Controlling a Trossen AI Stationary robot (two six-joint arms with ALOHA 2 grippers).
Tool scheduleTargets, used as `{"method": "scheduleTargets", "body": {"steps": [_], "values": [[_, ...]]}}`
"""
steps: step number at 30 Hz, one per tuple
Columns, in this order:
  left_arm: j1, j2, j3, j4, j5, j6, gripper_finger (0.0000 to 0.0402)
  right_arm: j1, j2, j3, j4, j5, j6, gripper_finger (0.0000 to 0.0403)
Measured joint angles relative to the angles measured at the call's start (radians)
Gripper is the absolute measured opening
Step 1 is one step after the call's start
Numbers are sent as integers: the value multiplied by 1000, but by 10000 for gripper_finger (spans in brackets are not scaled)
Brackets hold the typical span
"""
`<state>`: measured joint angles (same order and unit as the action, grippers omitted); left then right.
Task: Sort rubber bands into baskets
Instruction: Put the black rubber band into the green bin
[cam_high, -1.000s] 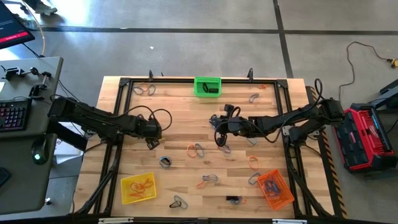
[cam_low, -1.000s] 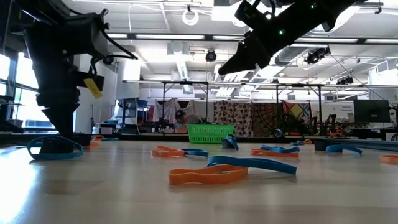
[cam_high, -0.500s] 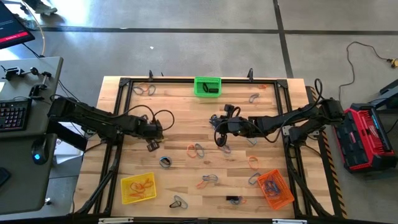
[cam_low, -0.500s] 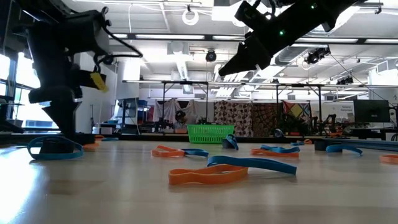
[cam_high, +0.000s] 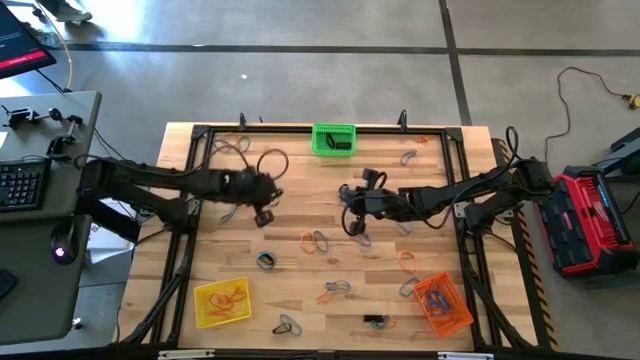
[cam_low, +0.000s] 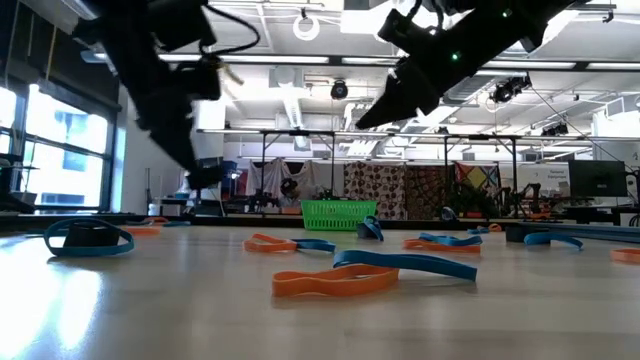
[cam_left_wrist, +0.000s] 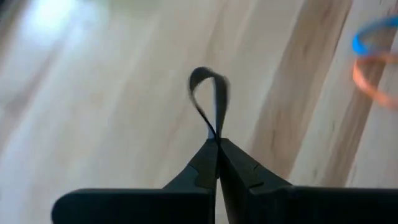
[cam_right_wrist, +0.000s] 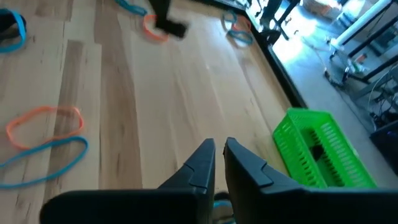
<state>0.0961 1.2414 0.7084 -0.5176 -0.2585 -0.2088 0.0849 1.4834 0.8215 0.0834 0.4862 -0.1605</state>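
My left gripper (cam_left_wrist: 217, 144) pinching black band (cam_left_wrist: 208, 99), lifted off surface; green basket (cam_high: 334, 138) lies ahead-right, nearer than yellow

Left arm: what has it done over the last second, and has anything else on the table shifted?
The left gripper closed on a dark rubber band, lifted off the table and swung toward the far side, nearer the green basket. The right gripper stayed shut, hovering mid-table, with nothing seen between its fingers. The yellow basket, orange basket and loose bands kept their places.
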Motion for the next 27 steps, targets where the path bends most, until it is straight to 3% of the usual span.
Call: {"method": "scheduleTargets", "body": {"steps": [6,14,21,27], "values": [[128,76,145,-1,45,172,0,0,0,0,-71,13,24,3],[252,286,409,-13,97,384,0,0,0,-33,-79,37,78,1],[357,479,650,-24,175,469,0,0,0,-117,-5,39,168,0],[417,648,834,-88,179,526,0,1,0,-118,-5,41,190,0]]}}
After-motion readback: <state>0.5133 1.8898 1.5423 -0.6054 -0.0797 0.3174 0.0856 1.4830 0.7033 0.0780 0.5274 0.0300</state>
